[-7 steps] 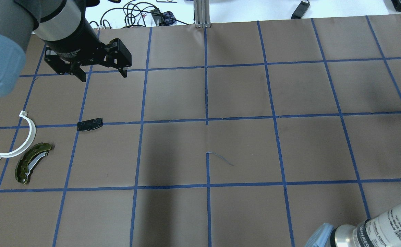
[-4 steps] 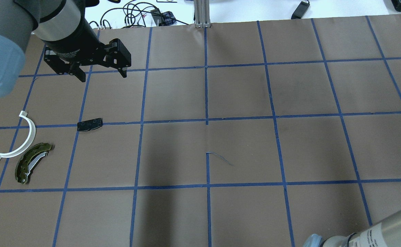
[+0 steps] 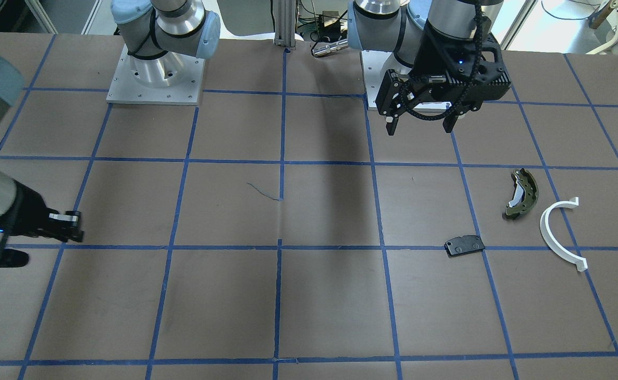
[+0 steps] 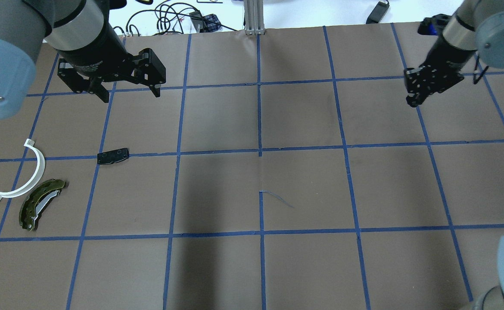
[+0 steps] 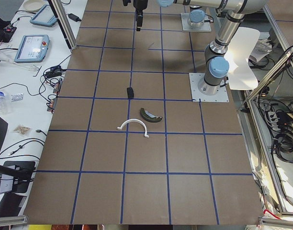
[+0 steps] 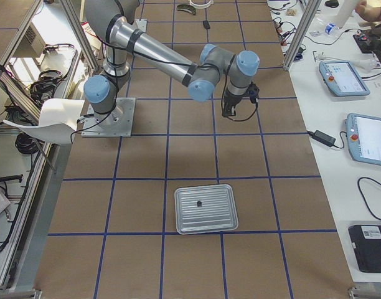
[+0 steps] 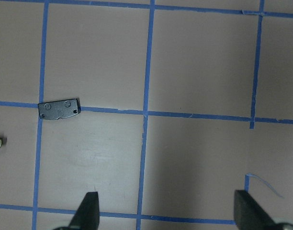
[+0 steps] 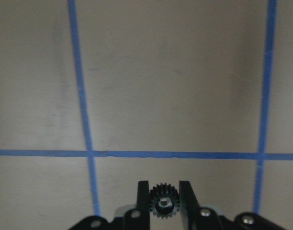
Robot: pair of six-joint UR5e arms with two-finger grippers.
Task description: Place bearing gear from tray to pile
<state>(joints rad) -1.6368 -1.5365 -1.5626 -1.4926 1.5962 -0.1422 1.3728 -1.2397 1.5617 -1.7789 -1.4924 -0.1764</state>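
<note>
**Readable text, labels, numbers:** none in any view. Marks present but illegible are listed below, each placed relative to the table [image 6: 197,156].

1. Left gripper [image 4: 130,97], above the table's far-left squares in the overhead view. It has one line of pale lettering on its black body, too small to read.
2. Control tablet [image 6: 344,78], on the white bench just beside the table. The screen is lit but its contents are blurred (a red knob shows at one corner).
3. Second control tablet [image 6: 369,138], on the same bench, nearer the camera. The screen is likewise unreadable.
4. Black box [image 6: 371,249], on the bench near the table's corner. It has a white sticker on top, and the print cannot be made out.
</note>
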